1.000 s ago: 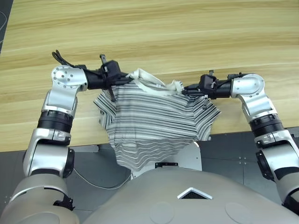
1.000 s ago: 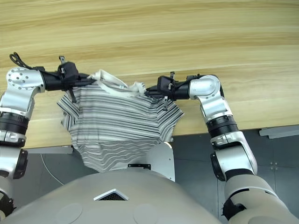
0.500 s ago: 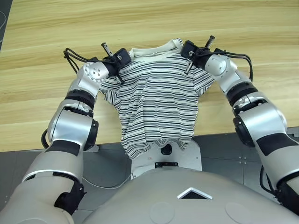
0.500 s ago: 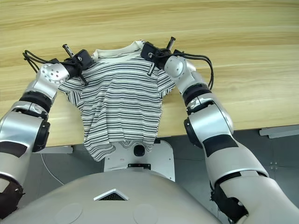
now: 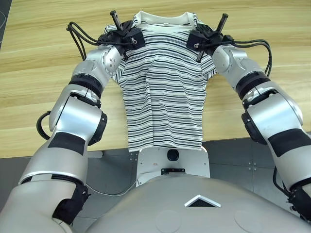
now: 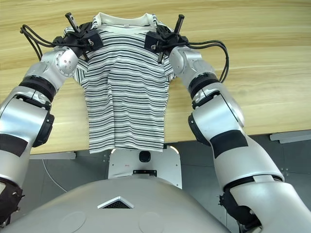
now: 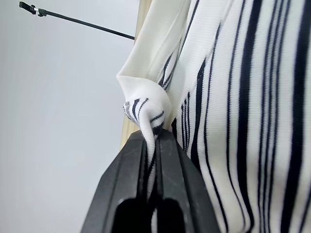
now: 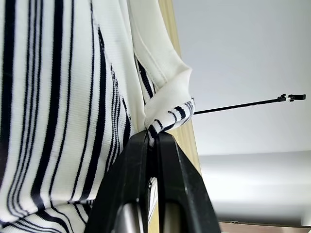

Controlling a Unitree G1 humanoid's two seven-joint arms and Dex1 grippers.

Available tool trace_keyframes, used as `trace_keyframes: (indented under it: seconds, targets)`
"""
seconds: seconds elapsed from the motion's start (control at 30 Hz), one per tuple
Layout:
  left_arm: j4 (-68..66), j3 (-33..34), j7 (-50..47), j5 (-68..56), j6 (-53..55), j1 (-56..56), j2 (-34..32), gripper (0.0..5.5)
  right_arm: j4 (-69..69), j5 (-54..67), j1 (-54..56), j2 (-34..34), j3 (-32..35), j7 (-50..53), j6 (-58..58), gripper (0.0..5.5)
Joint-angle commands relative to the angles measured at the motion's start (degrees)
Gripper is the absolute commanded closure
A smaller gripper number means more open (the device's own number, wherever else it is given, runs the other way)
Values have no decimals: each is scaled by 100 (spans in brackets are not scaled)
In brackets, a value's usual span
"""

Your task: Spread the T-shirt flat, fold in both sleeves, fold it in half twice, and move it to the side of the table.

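The black-and-white striped T-shirt (image 5: 163, 87) lies lengthwise on the wooden table (image 5: 39, 102), its white collar (image 5: 163, 19) far from me and its hem (image 5: 165, 144) at the near edge. My left gripper (image 5: 130, 38) is shut on the shirt's left shoulder beside the collar. My right gripper (image 5: 198, 40) is shut on the right shoulder. In the wrist views a fold of striped cloth is pinched between the left gripper's (image 7: 153, 138) black fingers and likewise in the right gripper (image 8: 152, 135). Both sleeves are tucked partly under my forearms.
The table's near edge (image 5: 252, 138) runs just under the hem, with dark floor (image 5: 243, 165) below it. Bare wood stretches to both sides of the shirt and beyond the collar. Black cables (image 5: 77, 36) loop off both wrists.
Both arms have reached forward across the table, drawing the shirt from a hanging bunch at the near edge into a stretched-out length on the wood. The grips stayed the same.
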State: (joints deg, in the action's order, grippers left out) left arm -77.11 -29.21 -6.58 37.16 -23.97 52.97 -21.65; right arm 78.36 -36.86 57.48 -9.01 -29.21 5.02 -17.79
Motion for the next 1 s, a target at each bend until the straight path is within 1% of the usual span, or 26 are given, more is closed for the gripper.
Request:
trace_keyframes:
  seconds: [0.03,0.2,0.23,0.27,0.33,0.37,0.43,0.53,0.6,0.63,0.67,0.73,0.83,0.93,1.0]
  targets:
    - [-141,93,347,-52,142,18,121,499,64,308,93,87,385,-246,297,497]
    - [-164,236,738,-160,279,-74,228,410,54,433,65,132,590,-432,445,397]
    - [-163,247,741,-148,303,-86,239,406,52,427,62,137,611,-438,457,389]
    - [-159,258,695,-132,339,-93,247,382,50,418,58,140,628,-433,470,363]
    - [-151,284,563,-112,410,-82,253,352,49,402,49,145,655,-423,494,328]
    - [-146,305,364,-98,497,-39,242,343,48,393,44,145,662,-389,504,315]
    - [-142,334,-79,-58,720,64,190,295,44,399,30,140,693,-313,506,261]
    - [-145,544,-504,-191,989,221,24,293,16,523,-38,140,832,-298,396,211]
    - [-135,756,-438,-356,968,275,-69,293,-20,660,-133,157,950,-489,231,183]
    - [-116,800,-234,-413,836,263,-100,293,-46,726,-213,153,983,-670,106,162]
    - [-90,831,-26,-451,684,238,-124,293,-77,796,-294,138,1023,-857,-13,157]
    - [-6,879,541,-573,223,99,-225,293,-183,1064,-518,35,1188,-1429,-310,157]
    - [176,931,1538,-768,-577,-234,-563,293,-425,1418,-890,-297,1376,-2472,-752,157]
    - [442,928,2779,-1000,-1403,-753,-992,293,-672,1541,-1218,-737,1360,-3310,-1000,157]
    - [567,845,3301,-1016,-1583,-1046,-1181,293,-778,1591,-1395,-1003,1338,-3744,-1052,157]
